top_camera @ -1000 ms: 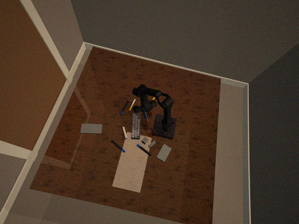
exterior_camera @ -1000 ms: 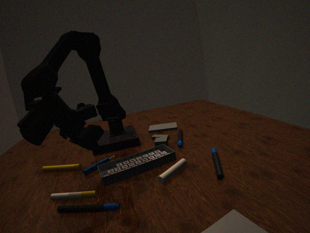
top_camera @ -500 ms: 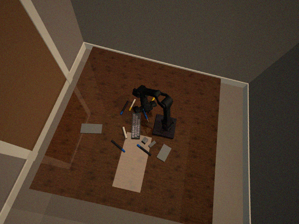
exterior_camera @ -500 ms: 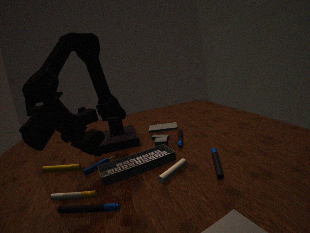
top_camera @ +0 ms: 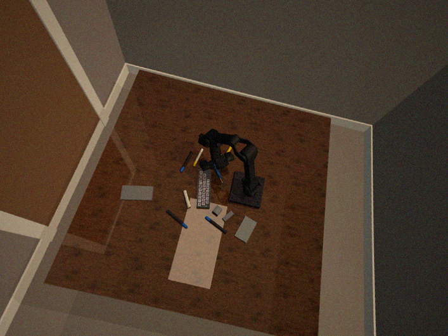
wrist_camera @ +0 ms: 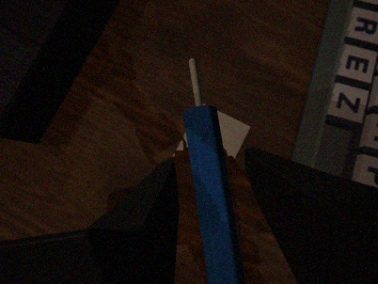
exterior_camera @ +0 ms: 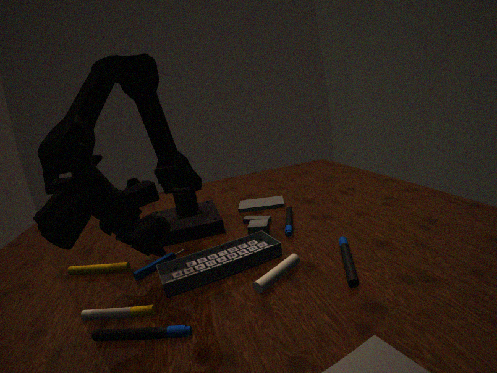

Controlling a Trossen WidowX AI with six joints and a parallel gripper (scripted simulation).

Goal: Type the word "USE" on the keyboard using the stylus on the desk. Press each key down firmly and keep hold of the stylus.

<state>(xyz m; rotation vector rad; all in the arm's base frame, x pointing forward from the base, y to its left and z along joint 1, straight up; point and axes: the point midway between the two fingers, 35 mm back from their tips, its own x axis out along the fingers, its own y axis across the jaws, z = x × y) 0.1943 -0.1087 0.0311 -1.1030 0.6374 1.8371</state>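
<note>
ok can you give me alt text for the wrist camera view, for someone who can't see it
A blue stylus with a thin pale tip lies on the wooden desk, between the two dark fingers of the open claw, which sit apart from it on either side. At the right edge is part of the keyboard, with keys R, E and Z readable.

Stylus rear cut off (wrist view); keyboard letters partly cropped.

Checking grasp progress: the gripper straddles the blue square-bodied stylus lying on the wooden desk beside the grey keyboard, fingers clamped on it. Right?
Not quite: the fingers are not clamped. The wrist view shows the gripper open around the blue square-bodied stylus, with wood visible on both sides. The stylus does lie beside the grey keyboard.
</note>
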